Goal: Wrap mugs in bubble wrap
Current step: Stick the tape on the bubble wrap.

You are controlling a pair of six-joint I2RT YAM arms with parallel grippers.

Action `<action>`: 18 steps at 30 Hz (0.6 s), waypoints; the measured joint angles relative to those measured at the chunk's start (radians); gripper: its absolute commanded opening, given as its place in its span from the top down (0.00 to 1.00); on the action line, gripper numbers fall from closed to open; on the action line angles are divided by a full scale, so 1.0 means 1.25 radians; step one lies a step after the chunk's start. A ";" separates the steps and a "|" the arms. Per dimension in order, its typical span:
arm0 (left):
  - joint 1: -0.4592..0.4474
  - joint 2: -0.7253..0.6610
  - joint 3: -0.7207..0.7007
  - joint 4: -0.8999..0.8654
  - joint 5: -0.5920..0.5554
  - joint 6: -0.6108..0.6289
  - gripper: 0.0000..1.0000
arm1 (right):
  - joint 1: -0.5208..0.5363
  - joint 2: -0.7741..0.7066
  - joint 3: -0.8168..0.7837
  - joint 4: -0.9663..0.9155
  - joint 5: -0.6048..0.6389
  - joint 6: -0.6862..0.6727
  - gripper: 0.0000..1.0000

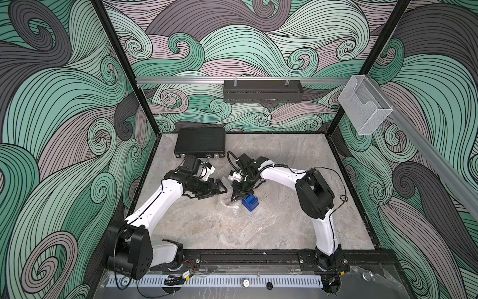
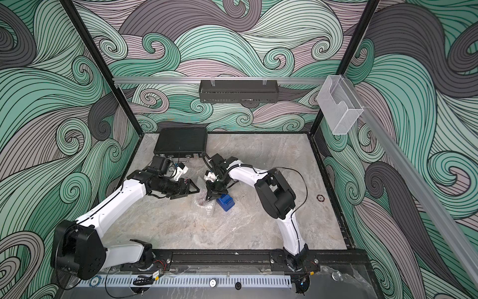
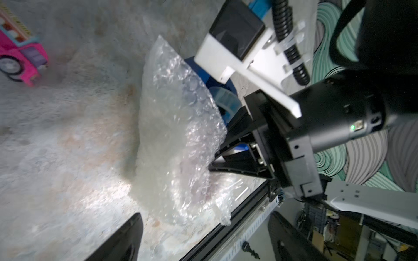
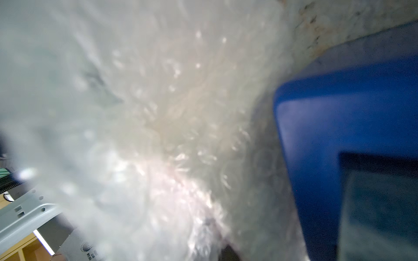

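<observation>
Close up in the right wrist view: bubble wrap [image 4: 158,135], bunched near the middle of the surface [image 1: 284,227]. Pinched by right claw [image 1: 233,199], shut tight on it. Left claw [image 1: 216,192] just beside, spread wide, holding nothing. Faint red of mug [image 1: 228,204] under wrap. Blue tape dispenser [image 1: 250,203] just beside wrap, crowding right claw. Black case [image 1: 200,142] at far left corner.

The clear plastic bubble wrap [image 3: 178,135] is crinkly and glinting, its bubbles catching the light. Just beside it, the blue plastic tape dispenser [image 1: 250,203] looks smooth with a soft sheen. The grey stone-look tabletop [image 1: 284,220] under the dispenser is mottled and dull. Across the wrap from the dispenser, a pink plastic toy vehicle [image 3: 22,54] is glossy.
</observation>
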 measured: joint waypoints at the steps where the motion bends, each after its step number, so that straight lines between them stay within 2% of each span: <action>1: 0.000 0.013 -0.016 0.030 0.014 -0.011 0.13 | 0.000 0.000 0.000 0.000 -0.001 0.000 1.00; 8: 0.000 0.139 -0.031 0.105 0.049 -0.028 0.18 | 0.000 0.001 0.000 0.001 -0.004 -0.001 1.00; 16: 0.000 0.207 -0.031 0.102 0.038 -0.013 0.41 | 0.000 0.001 0.000 0.001 -0.004 -0.001 1.00; 18: 0.000 0.225 -0.031 0.102 0.030 -0.020 0.52 | 0.000 0.002 0.000 0.001 -0.004 -0.001 1.00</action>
